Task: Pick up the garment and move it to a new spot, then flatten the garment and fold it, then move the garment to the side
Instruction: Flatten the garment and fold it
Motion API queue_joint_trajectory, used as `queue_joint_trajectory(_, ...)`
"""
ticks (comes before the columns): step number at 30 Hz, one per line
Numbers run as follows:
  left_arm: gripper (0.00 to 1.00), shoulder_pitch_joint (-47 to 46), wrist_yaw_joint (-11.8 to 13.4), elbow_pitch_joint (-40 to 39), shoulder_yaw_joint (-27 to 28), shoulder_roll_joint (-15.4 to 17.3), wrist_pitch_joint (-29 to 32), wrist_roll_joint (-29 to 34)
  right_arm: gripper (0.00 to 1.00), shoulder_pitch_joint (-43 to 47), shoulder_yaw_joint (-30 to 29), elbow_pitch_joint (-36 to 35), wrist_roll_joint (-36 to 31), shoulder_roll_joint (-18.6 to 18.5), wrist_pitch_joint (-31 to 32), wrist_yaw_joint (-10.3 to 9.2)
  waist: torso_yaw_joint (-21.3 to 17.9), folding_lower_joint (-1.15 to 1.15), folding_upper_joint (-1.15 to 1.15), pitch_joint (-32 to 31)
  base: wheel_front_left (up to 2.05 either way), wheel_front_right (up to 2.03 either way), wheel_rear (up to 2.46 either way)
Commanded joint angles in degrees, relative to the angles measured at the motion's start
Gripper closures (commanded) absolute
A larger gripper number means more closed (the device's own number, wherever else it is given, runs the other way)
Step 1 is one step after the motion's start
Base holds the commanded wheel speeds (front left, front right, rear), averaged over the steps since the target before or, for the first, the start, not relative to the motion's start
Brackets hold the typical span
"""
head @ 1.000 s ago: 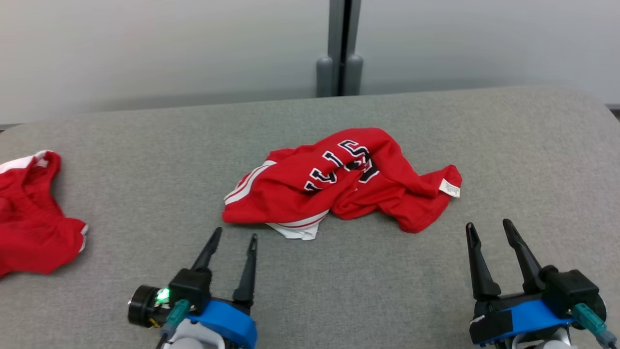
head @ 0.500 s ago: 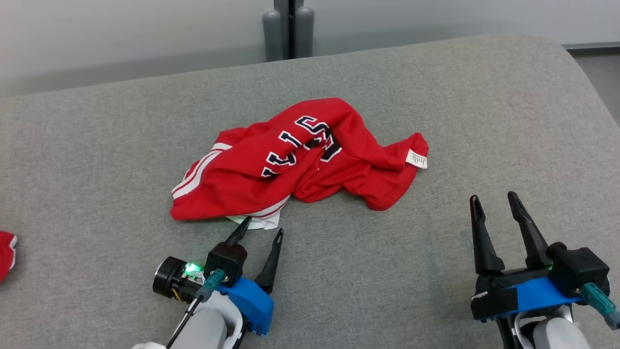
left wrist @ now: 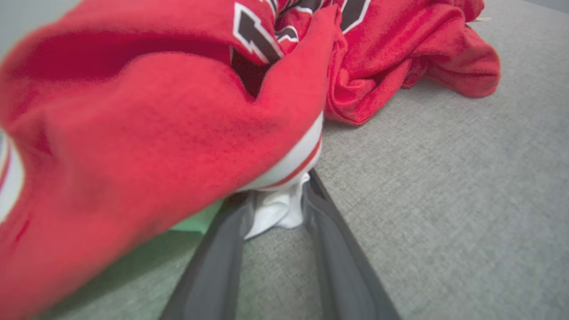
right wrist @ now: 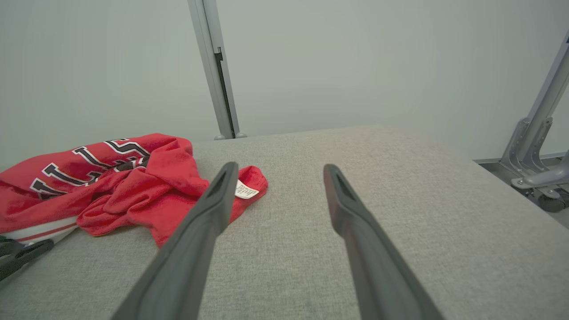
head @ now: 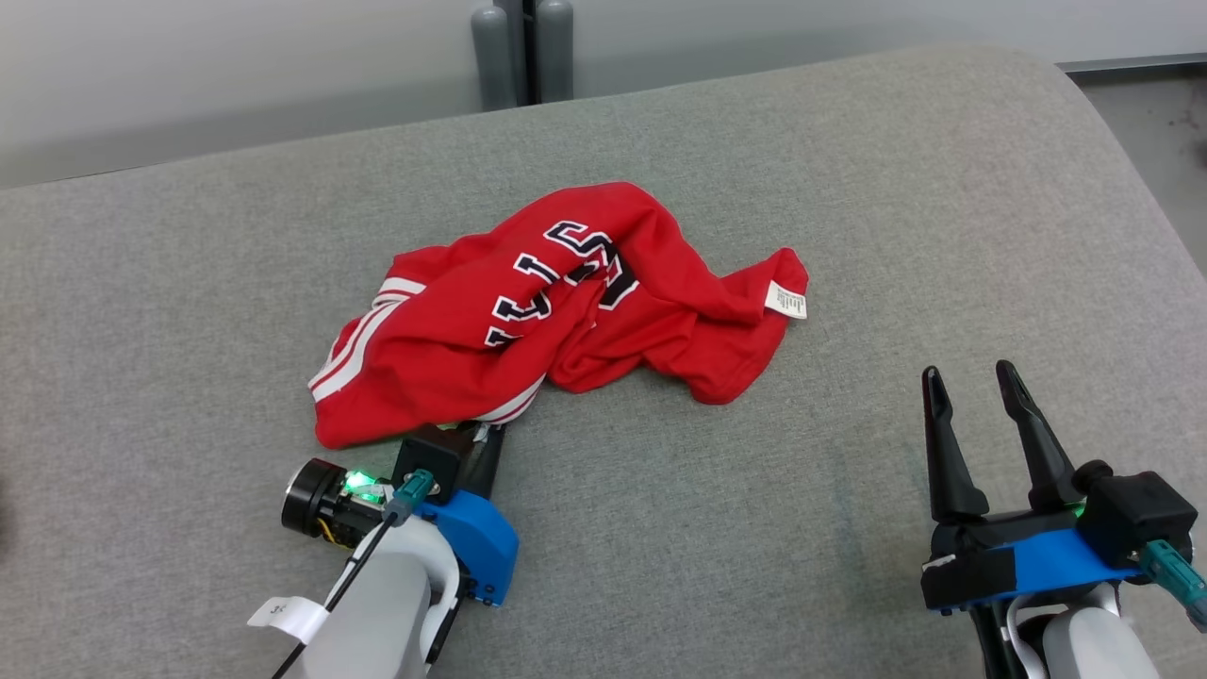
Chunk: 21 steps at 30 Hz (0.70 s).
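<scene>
Though crumpled, garment [head: 603,330] in left pincer [left wrist: 276,203].

- Left gripper [left wrist: 276,202] has advanced from short of the garment [head: 566,311] right up to its near edge.
- Its fingers [left wrist: 222,249] now sit tucked under the red fold, white hem [left wrist: 278,215] between them.
- Jaws are narrower than a second ago; can't tell whether the grip is firm.
- Head camera has shifted, so the whole framing differs.
</scene>
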Motion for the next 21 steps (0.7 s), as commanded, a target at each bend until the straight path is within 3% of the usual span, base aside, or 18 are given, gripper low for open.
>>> queue_joint_trajectory(1, 1.0, -0.6, 0.29, -0.54, -0.08, 0.15, 0.11, -0.8, 0.0, 0.07, -0.46, -0.03, -0.28, -0.27, -0.22, 0.03, 0.42, -0.01, 0.0, -0.47, 0.0, 0.0, 0.0)
queue_joint_trajectory(8, 1.0, 2.62, 0.61, -8.23, 0.77, 0.63, 0.05, -2.14, 0.0, 1.89, -0.92, 0.11, -0.61, -0.27, -0.22, 0.03, 4.48, -0.01, 0.0, -3.35, 0.0, 0.0, 0.0)
queue_joint_trajectory(21, 1.0, 16.03, 3.05, -27.65, 3.63, 7.29, 0.04, -1.21, 0.0, 5.06, -1.23, 0.57, -1.36, -0.28, -0.22, 0.03, 15.04, -0.01, 0.0, -8.5, 0.0, 0.0, 0.0)
